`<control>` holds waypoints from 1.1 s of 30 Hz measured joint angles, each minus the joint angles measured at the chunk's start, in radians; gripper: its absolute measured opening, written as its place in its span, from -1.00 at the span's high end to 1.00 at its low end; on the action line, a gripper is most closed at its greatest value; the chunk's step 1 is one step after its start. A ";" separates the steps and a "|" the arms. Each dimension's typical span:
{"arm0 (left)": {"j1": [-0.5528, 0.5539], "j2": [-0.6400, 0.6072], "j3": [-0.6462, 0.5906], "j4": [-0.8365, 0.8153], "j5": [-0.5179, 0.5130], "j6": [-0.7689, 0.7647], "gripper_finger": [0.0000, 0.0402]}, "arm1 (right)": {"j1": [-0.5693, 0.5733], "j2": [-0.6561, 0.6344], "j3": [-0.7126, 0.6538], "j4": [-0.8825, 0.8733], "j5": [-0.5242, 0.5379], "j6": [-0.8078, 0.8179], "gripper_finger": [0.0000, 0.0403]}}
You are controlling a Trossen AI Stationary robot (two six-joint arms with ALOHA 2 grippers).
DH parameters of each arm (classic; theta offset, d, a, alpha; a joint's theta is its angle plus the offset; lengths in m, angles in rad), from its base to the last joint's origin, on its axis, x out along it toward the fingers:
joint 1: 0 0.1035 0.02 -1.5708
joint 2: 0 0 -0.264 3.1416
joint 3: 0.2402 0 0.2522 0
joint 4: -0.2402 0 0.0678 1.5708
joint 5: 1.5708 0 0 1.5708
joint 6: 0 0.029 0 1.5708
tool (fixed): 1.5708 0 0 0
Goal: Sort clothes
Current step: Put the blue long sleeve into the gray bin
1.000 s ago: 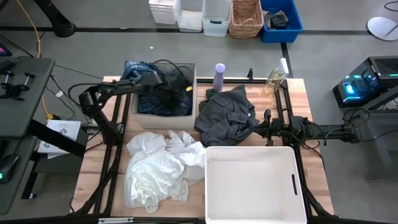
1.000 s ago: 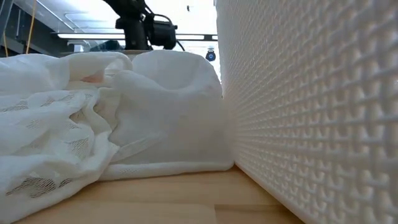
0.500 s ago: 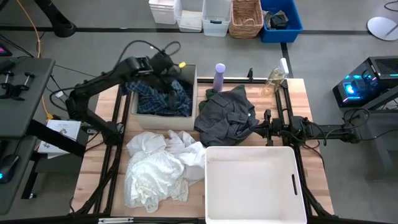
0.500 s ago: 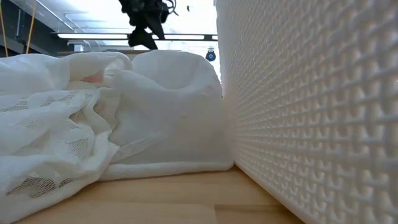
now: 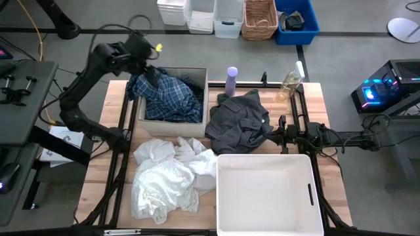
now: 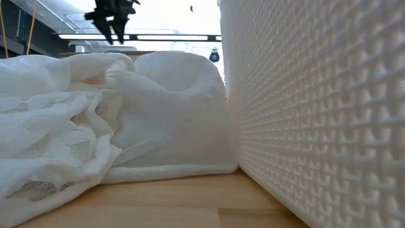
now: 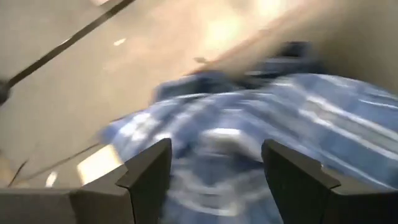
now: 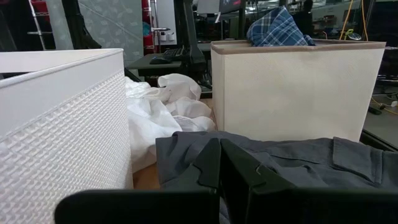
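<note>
The blue-and-white plaid shirt (image 5: 169,97) lies heaped in the beige box (image 5: 172,123) at the far left, one part draped over its left rim. My left gripper (image 5: 149,68) hangs open above the box's far left corner, over the shirt (image 7: 249,124), and touches nothing. A dark grey top (image 5: 239,119) lies in a heap at the table's middle. White pieces (image 5: 167,174) lie piled at the near left. My right gripper (image 5: 278,131) is shut, low at the grey top's right edge (image 8: 280,162). My right gripper's shut fingers (image 8: 217,171) lie level at the dark grey top's right edge, pointing toward the table's left. I cannot tell whether they touch the cloth.
A white plastic bin (image 5: 266,164) fills the near right and blocks the right half of the low view (image 6: 316,114). A lavender bottle (image 5: 231,80) and a clear bottle (image 5: 289,84) stand at the far edge. Bins and a wicker basket (image 5: 260,18) stand on the floor beyond.
My left gripper has risen out of the beige box and swung toward the table's far left corner, leaving the plaid shirt behind. The shirt now lies spread more widely in the box.
</note>
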 joint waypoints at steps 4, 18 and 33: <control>0.128 0.006 -0.001 0.009 -0.061 -0.080 -0.19 | 0.000 0.000 0.000 0.000 0.000 0.000 1.00; 0.205 0.105 -0.007 -0.031 0.014 -0.072 -0.19 | 0.000 0.001 0.000 0.000 0.000 0.000 1.00; 0.246 0.196 -0.008 -0.103 0.104 -0.001 -0.19 | 0.000 0.001 0.000 0.000 0.000 0.000 1.00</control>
